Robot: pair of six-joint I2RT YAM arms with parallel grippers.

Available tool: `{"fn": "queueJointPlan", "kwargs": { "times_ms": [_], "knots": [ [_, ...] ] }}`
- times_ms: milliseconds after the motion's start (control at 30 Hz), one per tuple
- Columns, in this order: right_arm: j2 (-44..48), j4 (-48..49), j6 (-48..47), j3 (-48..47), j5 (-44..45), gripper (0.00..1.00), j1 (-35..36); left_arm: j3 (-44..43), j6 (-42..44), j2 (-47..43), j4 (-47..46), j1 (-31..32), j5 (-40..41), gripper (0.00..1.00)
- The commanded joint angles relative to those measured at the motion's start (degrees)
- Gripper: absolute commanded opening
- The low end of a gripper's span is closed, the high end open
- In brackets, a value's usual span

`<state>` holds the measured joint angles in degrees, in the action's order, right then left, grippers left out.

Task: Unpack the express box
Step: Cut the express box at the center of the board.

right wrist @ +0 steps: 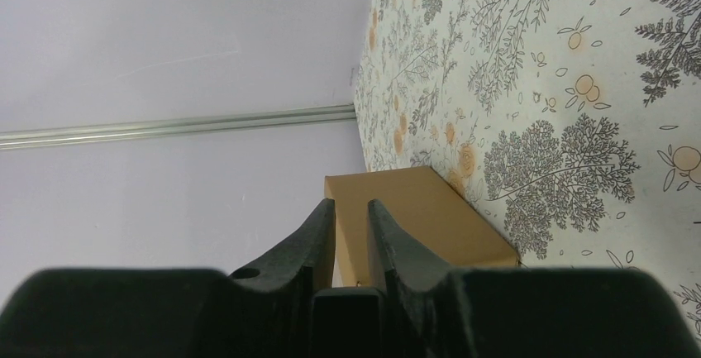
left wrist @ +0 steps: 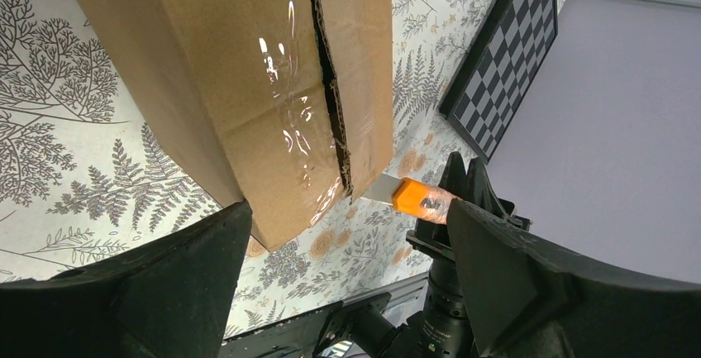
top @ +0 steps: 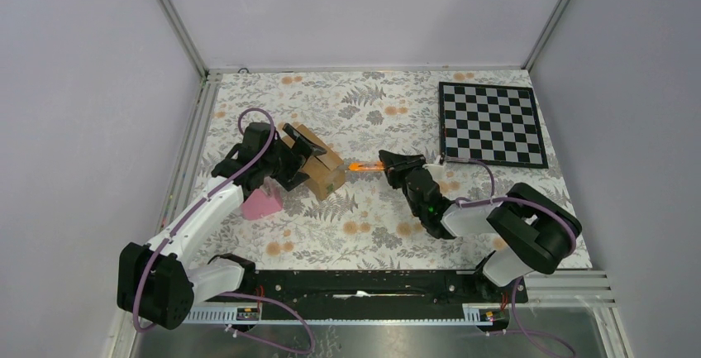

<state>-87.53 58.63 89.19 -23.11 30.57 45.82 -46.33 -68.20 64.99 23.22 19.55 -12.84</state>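
Express box (top: 321, 169): seen lying on the floral counter (top: 372, 217), left of centre, turned on a diagonal in the top view

Box seam: brought up close in the left wrist view, where glossy clear tape is seen over the brown card and a dark, ragged line runs along the join between the two flaps

Left fingers (left wrist: 174, 284): spread wide and released, set to either side of the box; bare counter is seen between the box and the right-hand finger, so nothing is being gripped; whether the other finger touches the box's corner cannot be told

Cutter (left wrist: 417, 197): orange body held level above the counter, silver blade pointed at the box, its tip seen right at the box's edge where the seam ends

Right fingers (right wrist: 314, 234): clenched on the cutter, as shown in the top and left wrist views; in the right wrist view only a narrow slit is left between them, with the box's end face seen just beyond

Right arm: stretched in from the right, in line with the cutter and the box

Pink wedge (top: 261, 203): seen on the counter just beside the left arm, on the near side of the box

Chessboard (top: 492, 124): laid flat at the far right of the counter, well apart from the box
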Motion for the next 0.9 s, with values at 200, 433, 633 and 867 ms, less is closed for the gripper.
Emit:
{"fn": "queueJointPlan", "kwargs": {
  "times_ms": [200,433,633,867],
  "knots": [
    [-2.0,4.9,0.0,-0.4,2.8,0.00,0.6,0.5,-0.4,-0.6,-2.1,-0.3,-0.9,0.99],
    [-2.6,4.9,-0.4,-1.3,2.7,0.00,0.7,0.9,-0.5,-0.7,-2.6,-0.3,-1.2,0.99],
    [-3.1,5.6,-0.4,-2.0,2.3,0.00,0.7,1.0,-0.5,-0.7,-2.7,-0.3,-1.3,0.99],
    [-2.0,4.7,-0.9,-2.1,2.4,0.00,0.8,1.2,-0.6,-0.7,-3.1,-0.3,-1.5,0.99]
  ]
}}
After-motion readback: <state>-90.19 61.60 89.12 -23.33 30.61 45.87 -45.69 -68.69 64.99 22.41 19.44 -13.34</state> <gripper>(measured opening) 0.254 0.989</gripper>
